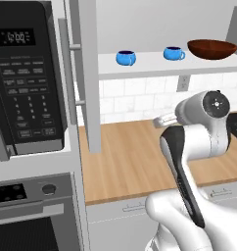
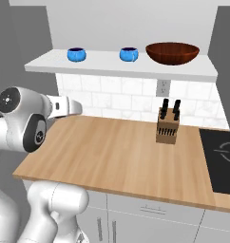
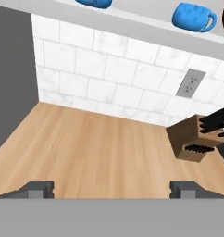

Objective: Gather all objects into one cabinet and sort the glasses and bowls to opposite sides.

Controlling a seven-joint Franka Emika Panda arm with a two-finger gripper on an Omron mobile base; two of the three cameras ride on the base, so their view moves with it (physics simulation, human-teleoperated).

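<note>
The cabinet stands open, and on its white inner shelf (image 1: 154,64) sit two mugs and a bowl in a row. A small bright blue mug (image 1: 126,58) is on the left. Another small blue mug (image 1: 174,53), with a side handle, is in the middle. The wide dark brown bowl (image 1: 212,49) is on the right. My gripper (image 3: 111,187) hangs open over the wooden counter, well below the shelf, with nothing between its fingertips (image 3: 37,187). In the hand view the handled blue mug (image 3: 192,17) is at the upper right. The glasses are the two blue mugs.
A light-grey cabinet door (image 1: 88,73) hangs open beside the microwave (image 1: 27,78) on the left. A wooden knife block (image 2: 167,124) stands on the counter (image 2: 112,152) near the tiled wall. A black cooktop (image 2: 224,156) lies at the right end.
</note>
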